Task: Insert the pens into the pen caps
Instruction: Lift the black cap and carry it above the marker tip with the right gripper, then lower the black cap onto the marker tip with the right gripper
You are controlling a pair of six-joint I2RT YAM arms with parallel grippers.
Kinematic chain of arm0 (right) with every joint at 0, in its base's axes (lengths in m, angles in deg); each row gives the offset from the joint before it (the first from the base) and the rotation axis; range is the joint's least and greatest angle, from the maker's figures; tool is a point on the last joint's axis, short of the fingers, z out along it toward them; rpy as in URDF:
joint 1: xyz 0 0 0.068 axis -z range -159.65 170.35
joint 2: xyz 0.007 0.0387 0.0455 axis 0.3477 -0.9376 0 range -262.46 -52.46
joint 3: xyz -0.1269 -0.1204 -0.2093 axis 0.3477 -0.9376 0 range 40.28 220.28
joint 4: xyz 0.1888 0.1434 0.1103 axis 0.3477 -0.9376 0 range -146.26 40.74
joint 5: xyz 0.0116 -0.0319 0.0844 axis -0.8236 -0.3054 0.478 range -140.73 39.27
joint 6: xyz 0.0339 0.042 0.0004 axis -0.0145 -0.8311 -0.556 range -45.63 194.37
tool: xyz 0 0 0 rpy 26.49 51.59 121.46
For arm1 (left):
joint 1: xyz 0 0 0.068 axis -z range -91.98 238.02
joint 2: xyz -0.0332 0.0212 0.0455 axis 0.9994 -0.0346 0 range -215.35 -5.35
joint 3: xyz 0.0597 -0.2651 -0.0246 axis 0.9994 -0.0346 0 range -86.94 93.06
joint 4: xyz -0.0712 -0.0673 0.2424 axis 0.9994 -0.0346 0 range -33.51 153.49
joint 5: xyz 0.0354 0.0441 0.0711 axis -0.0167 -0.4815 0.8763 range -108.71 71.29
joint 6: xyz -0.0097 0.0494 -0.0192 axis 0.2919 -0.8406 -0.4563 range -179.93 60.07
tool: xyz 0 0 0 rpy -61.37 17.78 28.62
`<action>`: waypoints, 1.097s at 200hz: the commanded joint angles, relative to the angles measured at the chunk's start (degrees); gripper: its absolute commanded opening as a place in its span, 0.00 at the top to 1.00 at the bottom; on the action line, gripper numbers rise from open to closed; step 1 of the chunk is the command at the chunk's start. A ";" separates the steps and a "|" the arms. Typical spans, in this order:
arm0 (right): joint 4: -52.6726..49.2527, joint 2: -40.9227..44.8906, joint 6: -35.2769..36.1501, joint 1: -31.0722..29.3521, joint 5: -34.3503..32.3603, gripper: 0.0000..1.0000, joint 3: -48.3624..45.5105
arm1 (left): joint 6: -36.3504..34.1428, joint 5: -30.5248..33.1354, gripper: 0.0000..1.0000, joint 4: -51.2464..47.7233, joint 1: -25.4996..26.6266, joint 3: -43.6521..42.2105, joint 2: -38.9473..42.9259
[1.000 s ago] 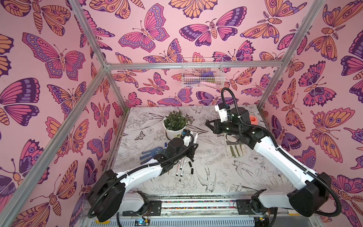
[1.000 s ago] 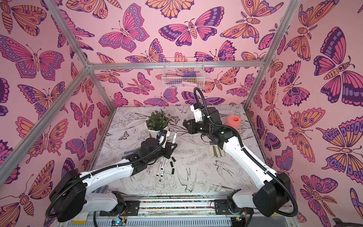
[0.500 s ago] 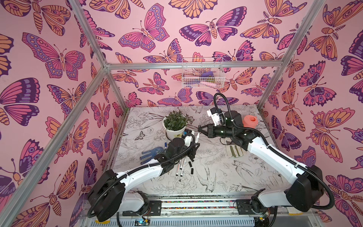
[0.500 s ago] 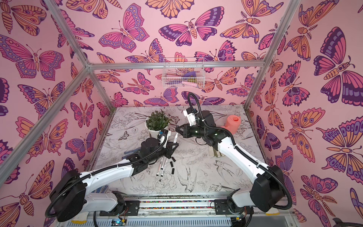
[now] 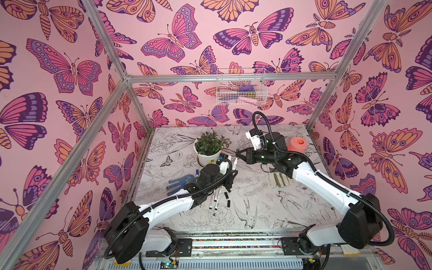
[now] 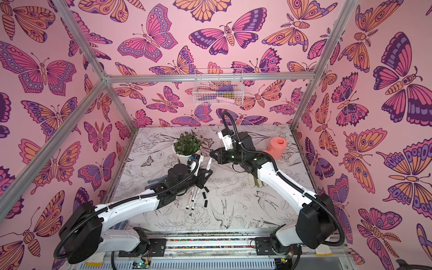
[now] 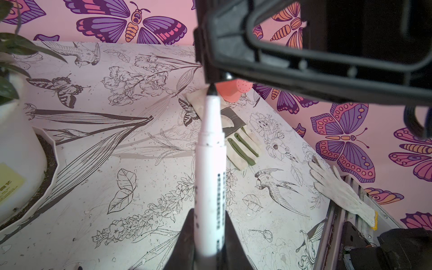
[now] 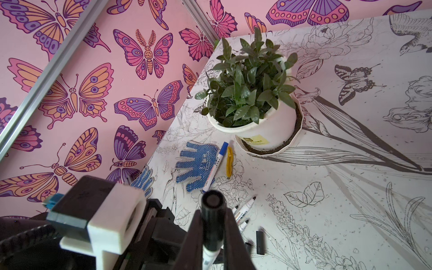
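Mid-air mating above the worktop (image 5: 257, 210), just beside the potted plant (image 5: 208, 146). Clamped in the left gripper (image 7: 208, 217): an uncapped white marker (image 7: 210, 163), dark tip aimed at the right gripper (image 5: 238, 153), itself clenched on a black cap (image 8: 212, 210). From the left wrist view, tip right at the cap's mouth, neck and barrel fully exposed; not seated, judging by that.

Line up the cap's bore with the barrel before pressing. Push straight along that axis, with no sideways swing and no twist at the wrist. Keep both grips firm to prevent either piece sliding back through the jaws. Press on until rim meets shoulder, probably with a click; release only then, and one side only.

Waiting on the worktop, left of centre toward the front edge: three more uncapped markers (image 8: 245, 207) with loose black caps (image 8: 260, 243) beside them. Nearer the left edge, a blue-capped marker (image 8: 215, 168) against a blue glove (image 8: 198, 163).
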 commanded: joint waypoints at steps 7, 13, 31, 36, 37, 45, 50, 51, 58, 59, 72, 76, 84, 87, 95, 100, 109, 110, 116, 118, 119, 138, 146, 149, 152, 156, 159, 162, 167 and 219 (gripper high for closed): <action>0.14 -0.71 0.90 -0.22 0.09 0.97 0.29 | -0.64 0.39 1.00 2.32 0.38 0.55 0.57; 0.21 -0.64 0.91 -0.22 0.43 0.97 0.24 | -0.64 0.48 1.00 2.28 0.40 0.49 0.53; 0.21 -0.55 0.67 -0.31 1.00 0.97 -0.04 | -0.64 0.64 1.00 2.41 0.38 0.57 0.31; 0.29 -0.47 0.67 -0.31 1.23 0.97 -0.15 | -0.62 0.66 1.00 2.44 0.38 0.58 0.28; 0.31 -0.47 0.73 -0.37 1.28 0.97 -0.16 | -0.59 0.66 1.00 2.48 0.38 0.58 0.31; 0.27 -0.38 0.66 -0.49 1.13 0.97 -0.47 | -0.55 0.57 1.00 2.66 0.38 0.66 0.22; 0.18 -0.33 0.74 -0.65 1.06 0.97 -0.54 | -0.60 0.51 1.00 2.74 0.38 0.59 0.22; 0.18 -0.31 0.79 -0.61 1.06 0.97 -0.57 | -0.58 0.50 1.00 2.76 0.38 0.59 0.19; 0.19 -0.38 0.78 -0.76 1.07 0.97 -0.85 | -0.57 0.48 1.00 2.83 0.38 0.61 0.16; 0.17 -0.38 0.77 -0.75 1.11 0.97 -0.90 | -0.56 0.48 1.00 2.84 0.38 0.59 0.16; 0.18 -0.46 0.51 -0.79 1.06 0.97 -1.13 | -0.55 0.48 1.00 2.94 0.38 0.58 -0.01; 0.27 -0.50 0.44 -0.83 1.06 0.97 -1.21 | -0.54 0.48 1.00 2.95 0.38 0.58 0.03; 0.24 -0.56 0.40 -0.89 1.14 0.97 -1.47 | -0.55 0.53 1.00 2.95 0.38 0.58 -0.13; 0.27 -0.55 0.40 -0.88 1.15 0.97 -1.55 | -0.48 0.65 1.00 2.97 0.38 0.58 -0.08; 0.40 -0.51 0.33 -1.01 1.38 0.97 -1.63 | -0.54 0.79 1.00 2.95 0.38 0.59 -0.10; 0.49 -0.42 0.31 -1.06 1.47 0.97 -1.73 | -0.56 0.91 1.00 3.17 0.38 0.50 -0.10; 0.61 -0.22 0.37 -1.10 1.57 0.97 -1.91 | -0.69 1.32 1.00 3.30 0.38 0.50 -0.08; 0.60 -0.17 0.38 -1.14 1.53 0.97 -1.92 | -0.66 1.39 1.00 3.30 0.38 0.49 -0.09; 0.71 0.09 0.62 -1.19 1.71 0.97 -2.01 | -0.64 1.84 1.00 3.51 0.38 0.49 -0.09; 0.70 0.13 0.65 -1.19 1.80 0.97 -2.01 | -0.64 1.94 1.00 3.59 0.36 0.45 -0.08; 0.73 0.14 0.65 -1.14 1.78 0.97 -2.01 | -0.64 2.00 1.00 3.67 0.37 0.42 -0.09; 1.36 1.00 0.91 -1.19 3.05 0.97 -2.49 | -0.75 2.88 1.00 5.45 0.21 0.18 -0.18; 1.86 1.46 0.99 -1.19 3.76 0.97 -2.80 | -0.65 3.19 1.00 6.55 0.08 0.14 -0.20; 2.02 1.65 0.93 -1.18 4.09 0.97 -2.88 | -0.64 3.29 1.00 7.20 -0.01 0.18 -0.21; 2.14 1.91 0.97 -1.19 4.32 0.97 -3.03 | -0.52 3.34 1.00 7.80 -0.10 0.10 -0.34; 2.36 2.15 0.99 -1.19 4.72 0.97 -3.13 | -0.34 3.46 1.00 8.59 -0.27 0.06 -0.37; 2.49 2.32 1.01 -1.19 5.07 0.97 -3.22 | -0.21 3.55 1.00 9.36 -0.44 -0.02 -0.42; 2.62 2.61 1.01 -1.19 5.33 0.96 -3.38 | -0.02 3.56 1.00 10.11 -0.56 0.00 -0.45; 2.77 2.91 1.16 -1.19 5.76 0.96 -3.46 | 0.21 3.56 1.00 11.46 -0.86 -0.04 -0.45; 0.53 5.71 5.53 -3.29 10.16 0.94 -3.20 | -4.53 3.87 1.00 23.74 -1.99 1.16 -0.89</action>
